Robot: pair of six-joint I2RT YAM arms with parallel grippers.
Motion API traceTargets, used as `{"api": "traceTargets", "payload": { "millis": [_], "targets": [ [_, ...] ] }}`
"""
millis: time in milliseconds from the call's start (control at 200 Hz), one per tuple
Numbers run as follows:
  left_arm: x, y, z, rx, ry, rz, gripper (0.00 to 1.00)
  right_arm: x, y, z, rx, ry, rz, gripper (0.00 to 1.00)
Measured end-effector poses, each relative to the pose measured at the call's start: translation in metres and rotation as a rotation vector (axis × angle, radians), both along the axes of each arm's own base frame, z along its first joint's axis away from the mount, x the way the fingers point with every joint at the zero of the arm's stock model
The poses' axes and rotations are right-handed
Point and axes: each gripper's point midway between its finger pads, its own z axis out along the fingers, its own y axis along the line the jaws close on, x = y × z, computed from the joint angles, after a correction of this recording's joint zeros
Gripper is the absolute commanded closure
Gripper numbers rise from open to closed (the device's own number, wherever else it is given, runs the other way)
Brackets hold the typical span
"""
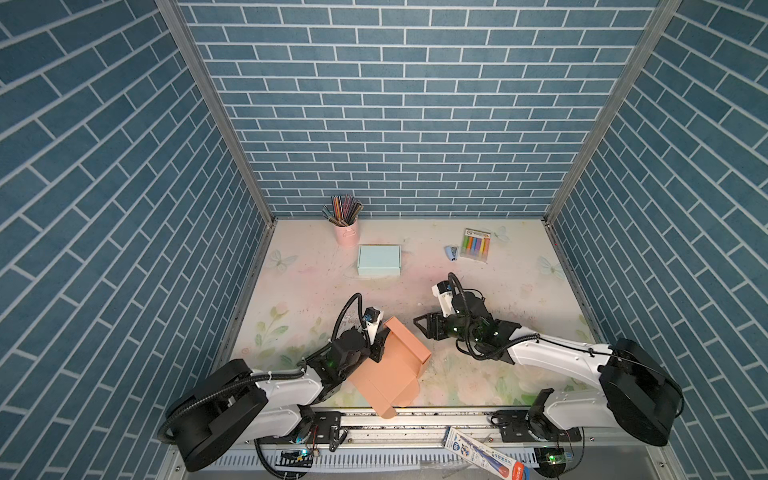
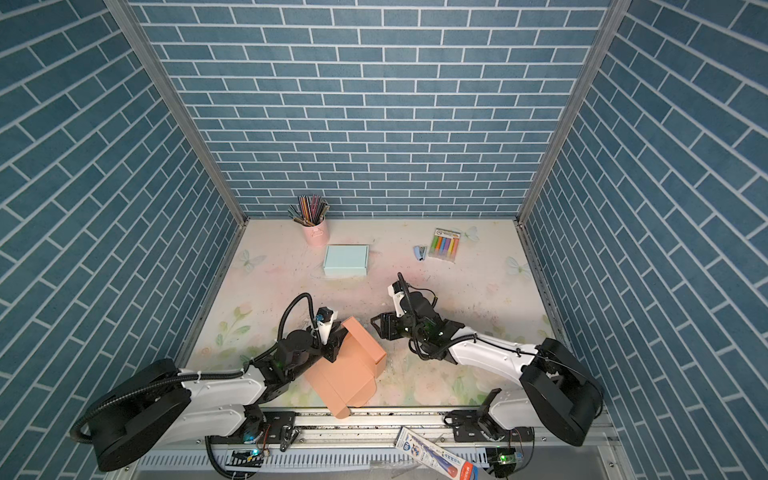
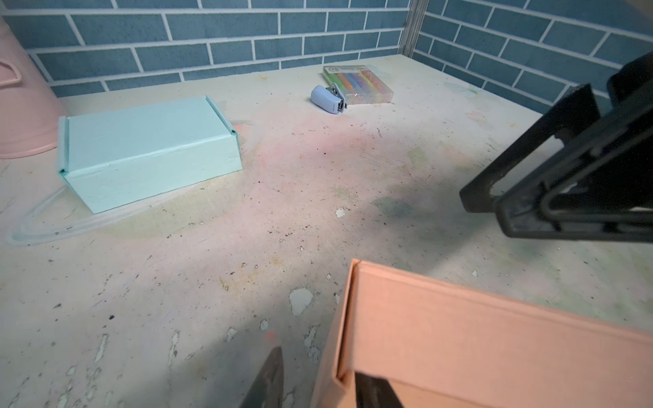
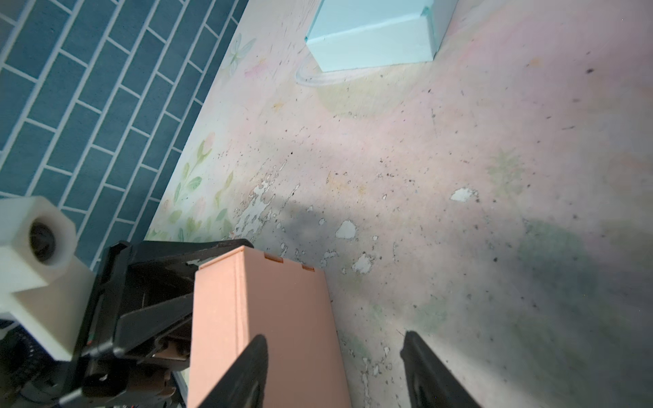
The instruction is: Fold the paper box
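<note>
Task thing: the salmon-orange paper box [image 1: 392, 370], half folded, lies askew at the front of the pastel flower-printed worktop [image 1: 519, 291], left of the middle.
Its front: one low flap reaches over the metal rail [image 1: 449, 419] along the worktop's front edge.
Its far end: walls stand upright, and two small slots show in the top edge in the right wrist view.
Left side: the left hand [image 1: 379, 344] sits at the box's left wall with its fingers spread. In the left wrist view one finger [image 3: 270, 378] stands outside the wall with a gap to it, and the other [image 3: 374, 390] is inside. It pinches nothing.
Right side: the right hand [image 1: 423, 326] is near the box's far corner, apart from it, with its fingers spread wide and nothing held.
Mid-back: a closed pale-blue paper box [image 1: 379, 259] lies flat, and a pink metal cup of coloured pencils [image 1: 346, 232] stands just behind it.
Back right: a clear pack of coloured markers [image 1: 476, 245] lies with a small blue stapler [image 1: 452, 252] just beside it.
</note>
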Motion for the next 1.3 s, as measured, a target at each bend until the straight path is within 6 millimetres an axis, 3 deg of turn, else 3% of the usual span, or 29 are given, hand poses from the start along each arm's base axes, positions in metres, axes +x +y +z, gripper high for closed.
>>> {"api": "traceTargets", "payload": {
  "millis": [180,285,660,945,1145,1300],
  "targets": [
    [-0.014,0.013,-0.011,-0.027,0.039,0.01,0.59,-0.014,0.022,0.045,-0.058,-0.127,0.059,0.21],
    [-0.017,0.017,-0.008,-0.064,0.062,0.03,0.58,-0.025,0.03,0.053,-0.086,-0.16,0.104,0.2],
    [-0.022,0.034,0.022,-0.234,0.093,0.124,0.54,-0.045,0.048,0.018,-0.368,-0.192,0.226,0.22],
    [-0.018,0.056,0.032,-0.308,0.101,0.21,0.52,-0.045,0.037,-0.003,-0.463,-0.173,0.237,0.3],
    [-0.019,0.059,0.019,-0.26,0.149,0.22,0.5,-0.036,0.03,-0.008,-0.472,-0.16,0.217,0.36],
    [-0.014,0.058,0.024,-0.223,0.186,0.248,0.5,-0.023,0.01,-0.017,-0.446,-0.119,0.177,0.41]
  ]
}}
